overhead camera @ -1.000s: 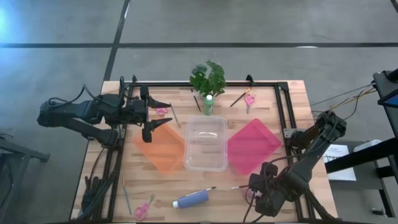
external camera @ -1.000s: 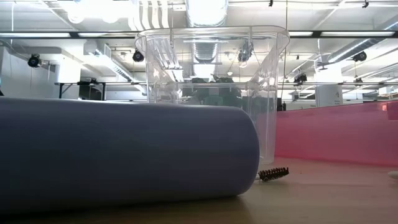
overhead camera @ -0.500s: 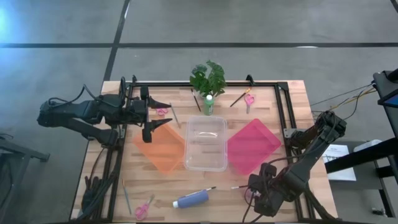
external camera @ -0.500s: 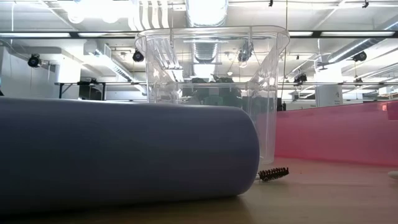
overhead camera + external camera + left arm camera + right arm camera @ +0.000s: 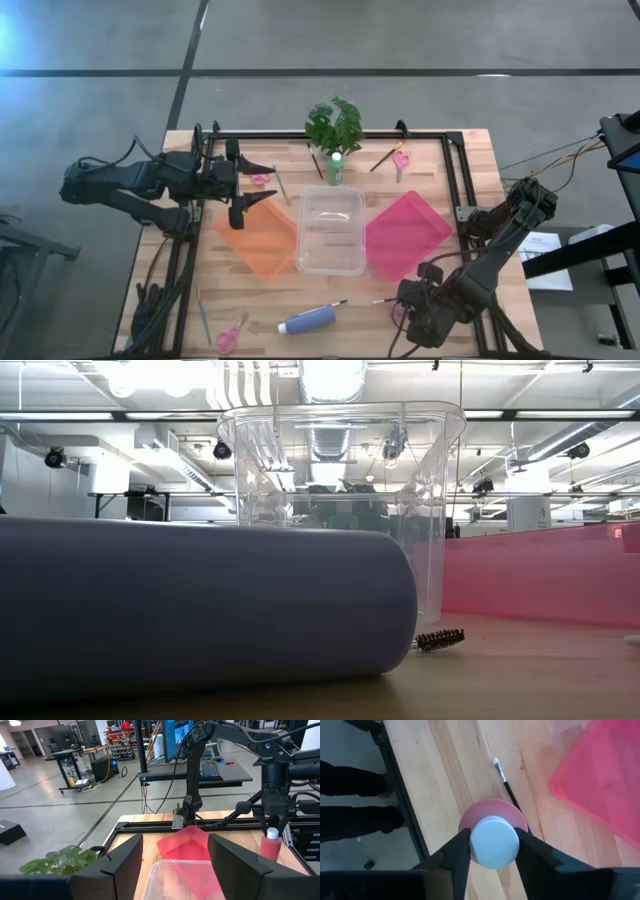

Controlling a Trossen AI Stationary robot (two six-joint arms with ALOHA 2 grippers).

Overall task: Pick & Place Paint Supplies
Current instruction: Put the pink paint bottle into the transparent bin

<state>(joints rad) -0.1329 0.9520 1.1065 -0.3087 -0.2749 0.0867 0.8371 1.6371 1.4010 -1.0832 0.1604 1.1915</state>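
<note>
Pale wooden table (image 5: 480,160); right gripper (image 5: 490,851) clamps pink white-capped paint bottle (image 5: 493,840), left gripper (image 5: 175,870) spread, low view blocked by blue tube (image 5: 200,610)

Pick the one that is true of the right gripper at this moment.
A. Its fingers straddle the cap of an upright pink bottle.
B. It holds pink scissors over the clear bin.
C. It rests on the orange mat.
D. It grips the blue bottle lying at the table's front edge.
A: in the right wrist view the right gripper has a finger on each side of the pale cap of the pink bottle, which stands upright on the table.
</note>
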